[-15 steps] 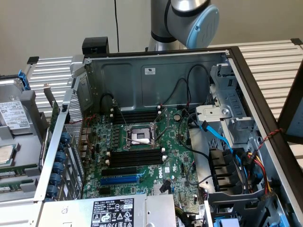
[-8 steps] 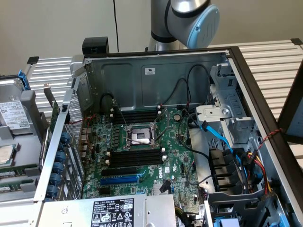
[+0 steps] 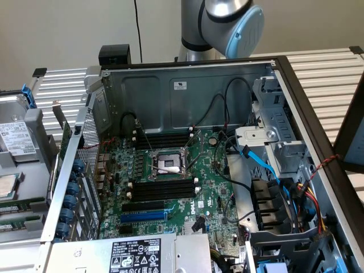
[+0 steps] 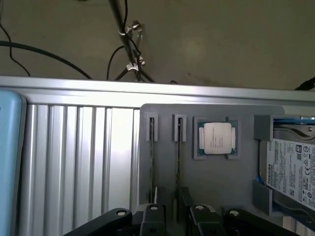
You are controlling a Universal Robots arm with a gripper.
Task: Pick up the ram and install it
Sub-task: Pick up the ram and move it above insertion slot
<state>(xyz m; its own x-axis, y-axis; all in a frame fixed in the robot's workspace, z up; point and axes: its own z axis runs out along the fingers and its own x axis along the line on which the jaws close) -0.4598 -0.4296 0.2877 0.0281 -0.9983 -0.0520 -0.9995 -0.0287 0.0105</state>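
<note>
Two ram sticks stand on edge in narrow slots of a grey holder [image 4: 162, 172]. One ram stick [image 4: 178, 157] runs down between my black fingers; the other ram stick [image 4: 151, 157] stands parallel beside it. My gripper [image 4: 174, 222] hangs above the holder, open, with nothing held, one finger [image 4: 152, 219] on each side of the nearer stick's line. In the exterior view the holder [image 3: 23, 170] lies at the left of the open computer case. The green motherboard [image 3: 170, 187] lies inside the case, with black memory slots [image 3: 165, 138] behind the CPU socket and more slots [image 3: 162, 189] in front of it.
On the holder a CPU [image 4: 217, 138] sits beside the ram, then a hard drive [image 4: 295, 169]. The ribbed metal table [image 4: 83, 162] borders it. In the case, blue and coloured cables [image 3: 267, 170] and drive bays [image 3: 278, 131] crowd the exterior view's right. The arm's base [image 3: 227, 25] stands behind.
</note>
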